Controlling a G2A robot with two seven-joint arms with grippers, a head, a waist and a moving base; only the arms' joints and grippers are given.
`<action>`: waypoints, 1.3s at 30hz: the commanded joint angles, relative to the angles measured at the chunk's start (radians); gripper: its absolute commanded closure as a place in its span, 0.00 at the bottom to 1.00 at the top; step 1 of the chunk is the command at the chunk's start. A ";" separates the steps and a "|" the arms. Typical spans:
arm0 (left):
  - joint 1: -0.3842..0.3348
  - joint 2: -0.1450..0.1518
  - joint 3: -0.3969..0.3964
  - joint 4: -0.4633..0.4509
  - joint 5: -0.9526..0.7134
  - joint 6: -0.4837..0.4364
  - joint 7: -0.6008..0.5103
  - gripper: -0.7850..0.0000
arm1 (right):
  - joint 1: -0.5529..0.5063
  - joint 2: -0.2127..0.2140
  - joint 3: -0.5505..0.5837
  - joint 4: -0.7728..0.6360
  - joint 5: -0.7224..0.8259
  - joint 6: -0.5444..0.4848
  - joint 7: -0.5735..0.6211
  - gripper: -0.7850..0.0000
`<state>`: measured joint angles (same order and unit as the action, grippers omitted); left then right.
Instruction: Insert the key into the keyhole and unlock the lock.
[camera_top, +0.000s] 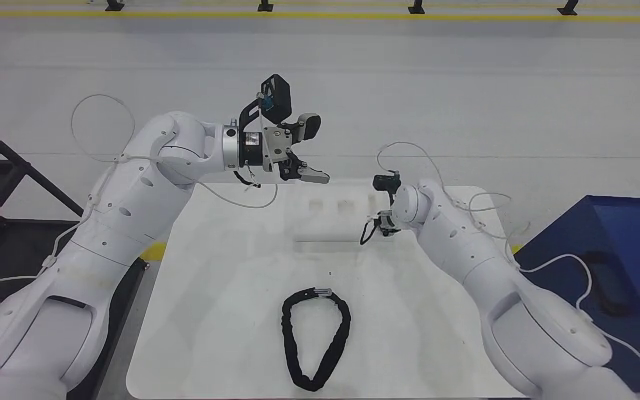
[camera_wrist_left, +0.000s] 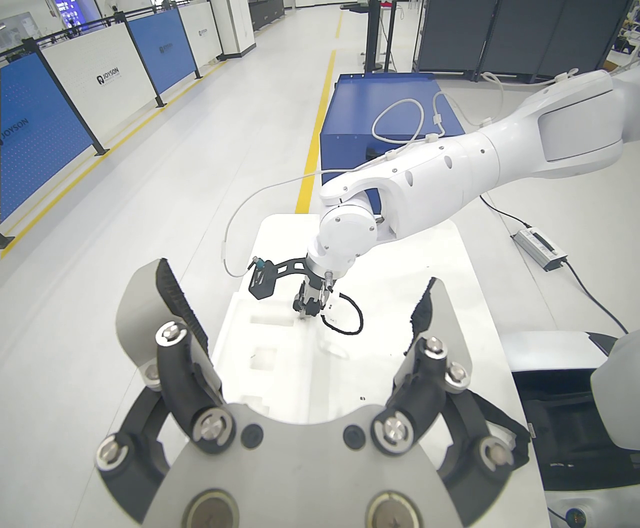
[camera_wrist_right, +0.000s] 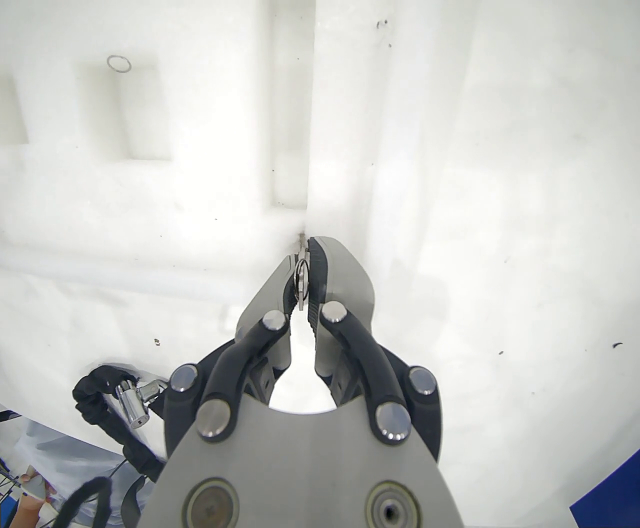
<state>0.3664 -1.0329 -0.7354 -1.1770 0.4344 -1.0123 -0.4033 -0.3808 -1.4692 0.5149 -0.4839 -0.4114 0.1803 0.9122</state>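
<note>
Right jaws tight on the key (camera_wrist_right: 301, 281) at the foam tray (camera_wrist_right: 190, 210); left jaws wide.

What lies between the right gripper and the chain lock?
Nothing; the top view shows only bare white tabletop between right gripper and chain lock.

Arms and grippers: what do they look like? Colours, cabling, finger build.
The left arm and right arm have glossy white shells with white cables looped outside them. The left gripper and right gripper match: silver-grey plate, black linkages with silver pins, grey fingers lined with black ribbed pads. Each wrist carries a black camera bracket.
</note>
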 joint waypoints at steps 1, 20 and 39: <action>0.000 0.000 0.000 0.000 0.000 0.000 0.000 0.00 | 0.007 -0.003 0.002 0.004 -0.007 0.000 0.004 1.00; 0.000 0.000 0.000 0.000 0.000 0.000 0.000 0.00 | -0.012 0.063 0.100 -0.202 -0.062 -0.071 0.094 1.00; 0.000 0.000 0.000 0.000 0.000 0.000 0.000 0.00 | -0.415 0.292 0.574 -0.912 -0.050 -0.336 0.172 1.00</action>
<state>0.3664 -1.0329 -0.7354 -1.1770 0.4344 -1.0123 -0.4033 -0.7746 -1.1866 1.0546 -1.3678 -0.4470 -0.1493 1.0857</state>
